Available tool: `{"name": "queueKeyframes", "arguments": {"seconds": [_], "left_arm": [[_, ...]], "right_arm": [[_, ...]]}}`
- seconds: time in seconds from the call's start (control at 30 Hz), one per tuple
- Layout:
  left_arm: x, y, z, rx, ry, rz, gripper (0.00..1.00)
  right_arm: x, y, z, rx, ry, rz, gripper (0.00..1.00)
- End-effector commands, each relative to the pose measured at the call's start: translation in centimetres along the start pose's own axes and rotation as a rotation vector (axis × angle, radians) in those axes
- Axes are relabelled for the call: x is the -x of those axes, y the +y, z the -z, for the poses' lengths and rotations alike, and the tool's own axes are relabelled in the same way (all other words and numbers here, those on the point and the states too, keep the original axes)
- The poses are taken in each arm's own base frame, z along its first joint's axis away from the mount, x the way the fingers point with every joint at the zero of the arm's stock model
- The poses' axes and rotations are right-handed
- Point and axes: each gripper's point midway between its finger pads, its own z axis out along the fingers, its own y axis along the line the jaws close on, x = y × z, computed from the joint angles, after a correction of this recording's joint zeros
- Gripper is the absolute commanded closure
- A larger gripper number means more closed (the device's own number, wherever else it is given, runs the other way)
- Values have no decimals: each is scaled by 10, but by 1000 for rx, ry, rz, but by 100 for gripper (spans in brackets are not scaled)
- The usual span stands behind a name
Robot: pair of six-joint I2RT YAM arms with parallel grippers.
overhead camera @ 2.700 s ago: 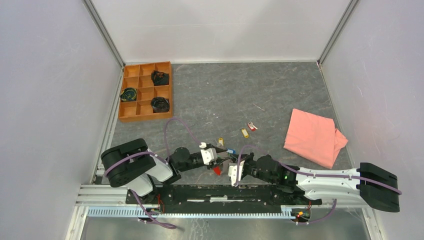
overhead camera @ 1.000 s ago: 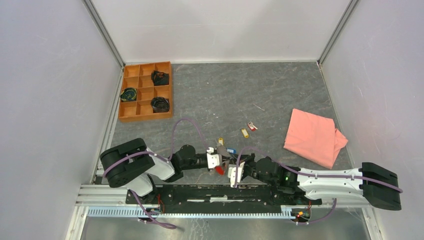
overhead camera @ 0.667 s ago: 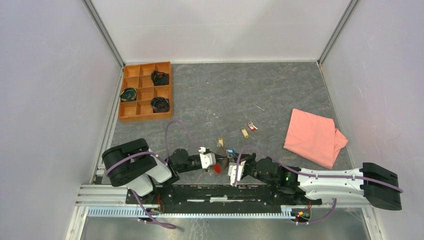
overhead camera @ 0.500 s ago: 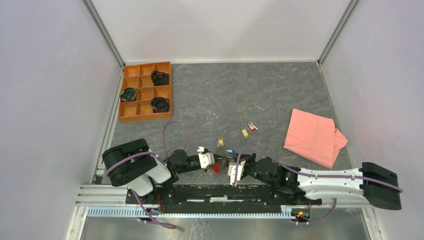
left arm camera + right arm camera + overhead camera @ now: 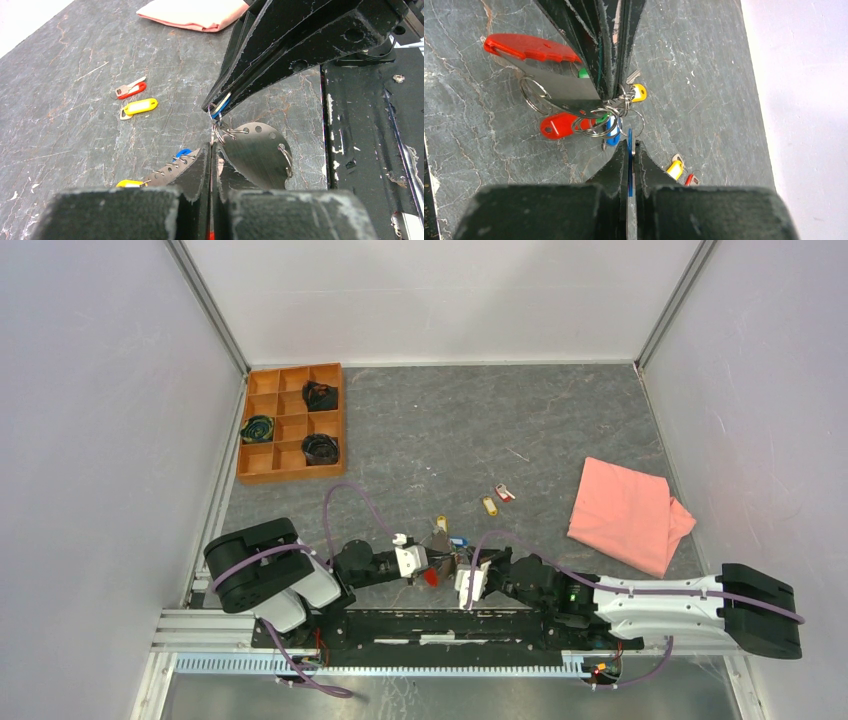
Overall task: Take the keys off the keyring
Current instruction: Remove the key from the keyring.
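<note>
Far to my left stood the orange compartment tray, well apart from the work. My left gripper was pinched fully closed on the keyring, a broad, rounded flat metal plate with small rings through holes along its edge and a red plastic part at its far side. I had it by the plate's edge, just beside the rings, low over the grey marbled table and near its front edge. The keys hung off the plate in a tangle of small loops: a red-headed key, a green-headed key and a yellow-headed key.

My right gripper met the left almost tip to tip. Its fingers were closed too, with the thin blue-headed key nipped between them.

I judged the whole bunch light and loose, apt to swing. The plate looked stiff enough to anchor. The wire rings seemed springy and slick, too thin to trust in my pads. The plastic heads, flat and broad, were the better place to take hold, not the bare blades.

Further right lay a loose yellow-tagged key and a loose red-tagged key, both free of the ring. Beyond them lay the folded pink cloth.
</note>
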Motion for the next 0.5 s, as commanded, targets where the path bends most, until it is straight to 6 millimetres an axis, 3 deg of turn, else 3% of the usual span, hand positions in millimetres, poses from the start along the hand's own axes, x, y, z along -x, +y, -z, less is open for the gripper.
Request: {"name": "queueKeyframes", "arguments": {"seconds": [0.0,0.17,0.47], "left_arm": [[33,7,-5,20,-117,-20,91],[28,6,-8,6,-90,-39,79],[26,4,-10,-14,-80,-51,74]], "right_arm": [[22,-25,2,-85,-53,-35,100],[39,-29,2,-86,-109,-4,100],[47,-29,-3,-82,-127,38,100]]}}
